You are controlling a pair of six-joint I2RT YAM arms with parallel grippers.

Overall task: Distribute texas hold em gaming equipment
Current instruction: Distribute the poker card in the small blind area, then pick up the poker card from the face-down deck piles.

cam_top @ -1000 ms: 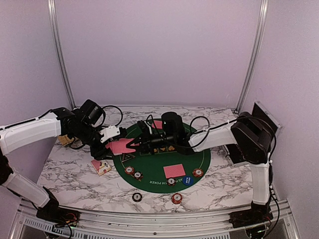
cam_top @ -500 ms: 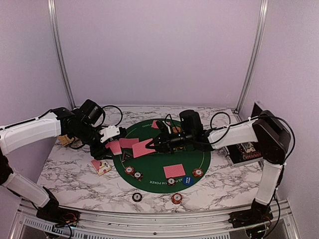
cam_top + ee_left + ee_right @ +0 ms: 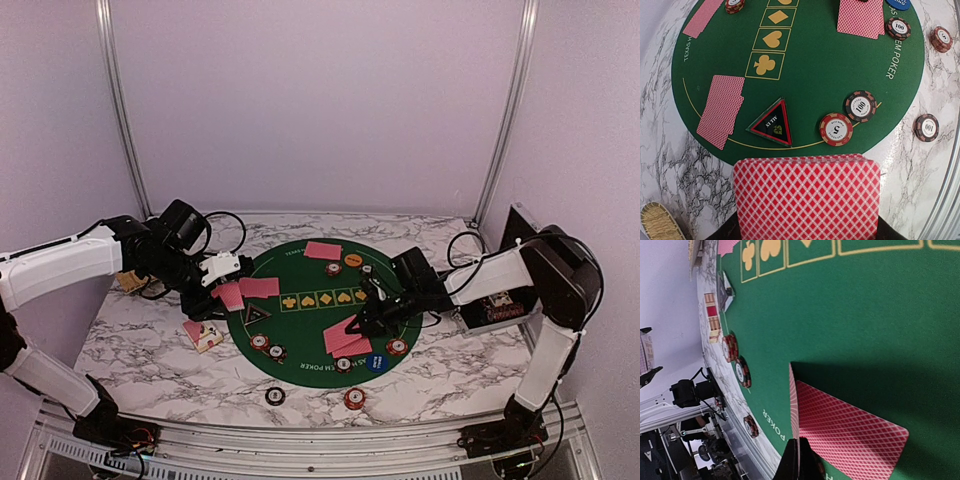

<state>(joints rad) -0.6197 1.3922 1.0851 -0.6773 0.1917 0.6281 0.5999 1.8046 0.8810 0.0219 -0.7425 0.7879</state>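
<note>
A round green poker mat carries pink-backed cards, chips, a blue button and a black-and-red triangular marker. My left gripper holds a deck of pink-red-backed cards at the mat's left edge. My right gripper is shut on one card, seen edge-on and tilted. It hangs just over a card lying face down at the mat's near side.
A tan woven basket stands at the far left, with a small pink-and-white box nearer. A black hinged case lies at the right. Two chips rest on the marble off the mat's near edge.
My right gripper has carried a card from beside the left gripper's deck, rightward and nearer, down to the card at the mat's near side. The left arm has stayed still.
</note>
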